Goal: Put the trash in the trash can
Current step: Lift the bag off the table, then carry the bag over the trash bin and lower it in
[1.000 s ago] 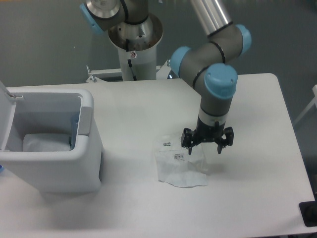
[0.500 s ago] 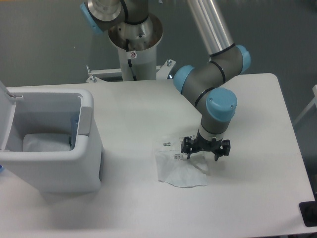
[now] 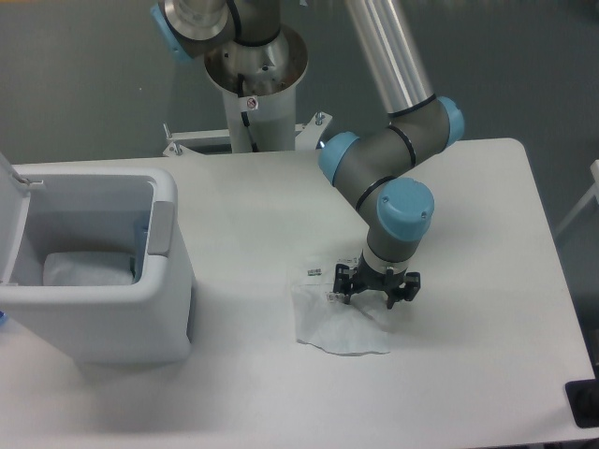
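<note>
A flat translucent white plastic bag (image 3: 335, 321) with small printed labels lies on the white table, right of the trash can. My gripper (image 3: 376, 296) hangs low over the bag's upper right corner, its black fingers spread open, one on each side of that corner. The trash can (image 3: 89, 267) is a boxy white bin at the left with a grey side handle and its lid (image 3: 11, 220) tipped open. Inside it I see something pale at the bottom. No bottle shows in this view.
The arm's base column (image 3: 253, 89) stands at the back edge of the table (image 3: 487, 355). A dark object (image 3: 585, 402) sits off the table's front right corner.
The gripper has dropped lower over the bag's upper right corner, with hardly any shift sideways. The bag and the bin have not moved.
</note>
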